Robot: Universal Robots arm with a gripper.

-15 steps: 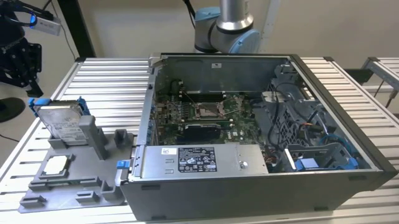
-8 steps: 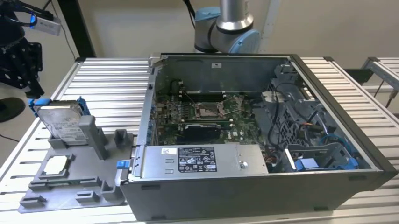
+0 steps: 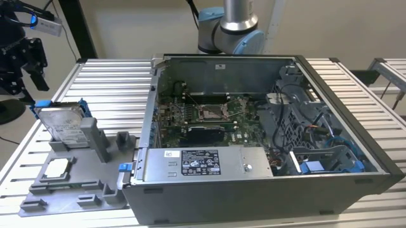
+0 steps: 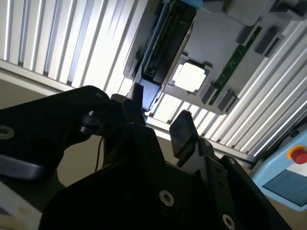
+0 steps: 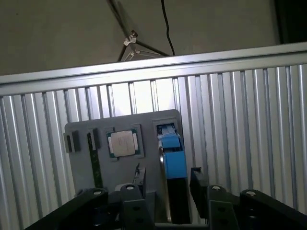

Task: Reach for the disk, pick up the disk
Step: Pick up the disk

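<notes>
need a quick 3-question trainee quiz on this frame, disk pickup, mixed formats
1. True or false: the gripper already holds the disk.
2. The disk stands on edge: A) in the grey fixture; B) inside the computer case; C) on the bare table slats.
3. Fill in: the disk's plastic frame is coloured ___.

Key: 1 false, the open gripper is above the disk and apart from it; 2 A; 3 blue.
</notes>
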